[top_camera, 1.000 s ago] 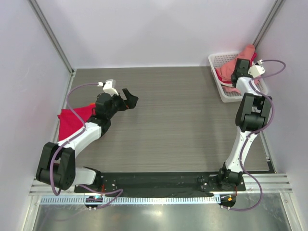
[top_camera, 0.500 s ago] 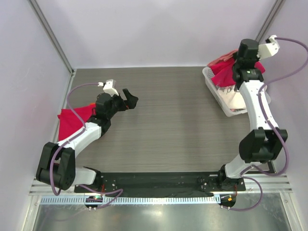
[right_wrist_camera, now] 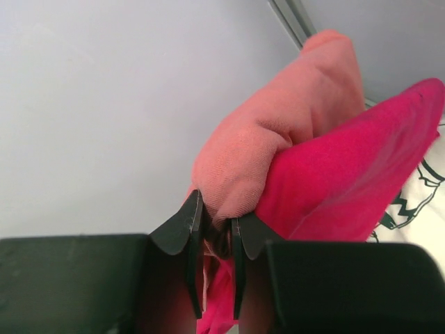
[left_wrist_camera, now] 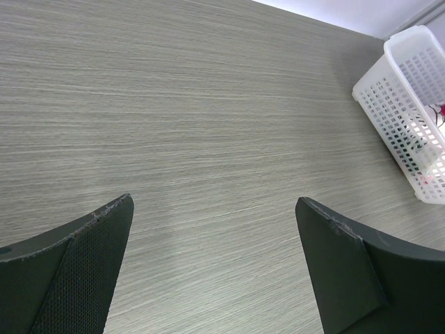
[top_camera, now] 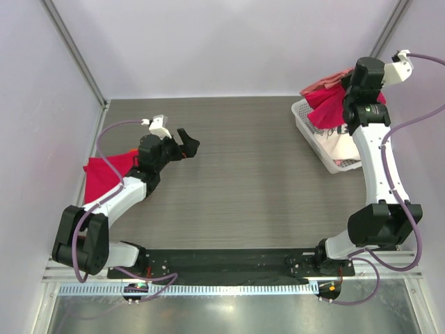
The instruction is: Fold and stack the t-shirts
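The right tool [right_wrist_camera: 217, 209] is narrow, pinching the pink t-shirt [right_wrist_camera: 278, 132], with a red t-shirt [right_wrist_camera: 348, 160] hanging beside it, above the basket [left_wrist_camera: 407, 104] at 1 o'clock of the table [top_camera: 257, 181]. The left tool [left_wrist_camera: 214, 202] is wide and holds nothing, near another red t-shirt [top_camera: 104, 174] lying at 9 o'clock. I judge the task is at an early part: the stack is only begun, and the raised shirts are not yet folded.

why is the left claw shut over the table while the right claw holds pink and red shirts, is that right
Not quite: the left claw is wide open over the table, as the left wrist view shows. The right claw does hold the shirts.
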